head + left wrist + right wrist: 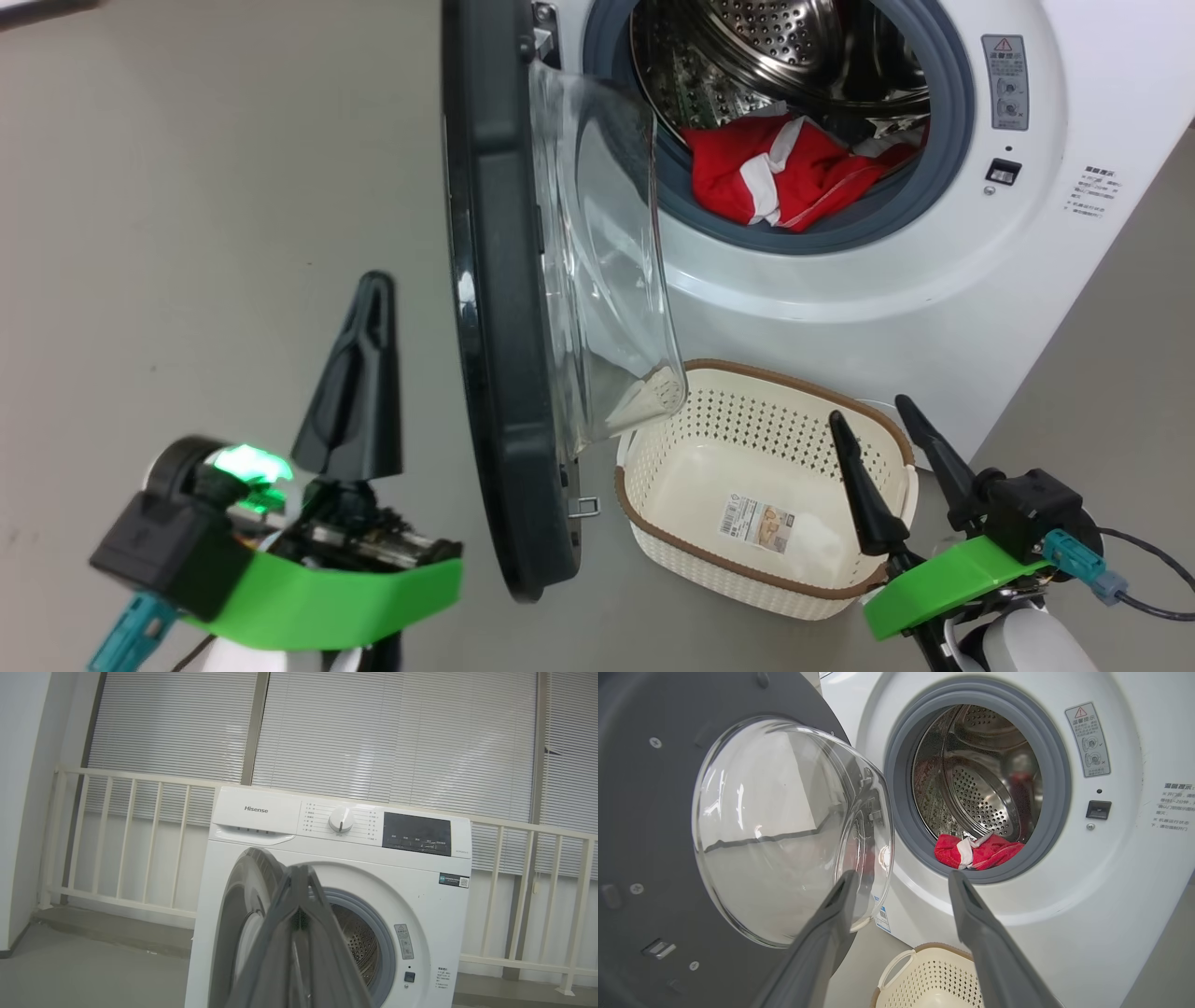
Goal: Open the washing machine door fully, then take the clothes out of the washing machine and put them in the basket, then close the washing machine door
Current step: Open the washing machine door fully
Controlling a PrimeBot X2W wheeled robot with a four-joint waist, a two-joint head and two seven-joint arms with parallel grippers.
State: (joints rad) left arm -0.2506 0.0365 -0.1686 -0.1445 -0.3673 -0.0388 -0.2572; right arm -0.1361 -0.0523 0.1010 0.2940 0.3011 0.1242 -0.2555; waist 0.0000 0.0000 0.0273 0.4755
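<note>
- The washing machine point(840, 280) is a big white box at the far side. Its round hole is uncovered.
- The washing machine door point(495, 327) stands open, out to the left of the hole. Its black rim points toward the near side. Its clear glass bowl point(607, 261) bulges out to the right.
- The clothes point(784, 173) are red with white bits. They lie in a heap at the bottom front of the shiny steel drum point(775, 47), touching the grey rubber ring point(948, 140).
- The basket point(747, 369) sits on the grey floor point(187, 187) just in front of the machine, below the hole. The low end of the glass bowl is close to its far left corner. A label sticker point(758, 525) shows on its bare bottom.
- The left gripper point(373, 289) is near, to the left of the door, and does not touch it. Its two dark fingers are pressed tight together with nothing between them.
- The right gripper point(868, 411) is at the near right, by the right side of the basket. Its fingers are spread wide apart and it holds nothing.
</note>
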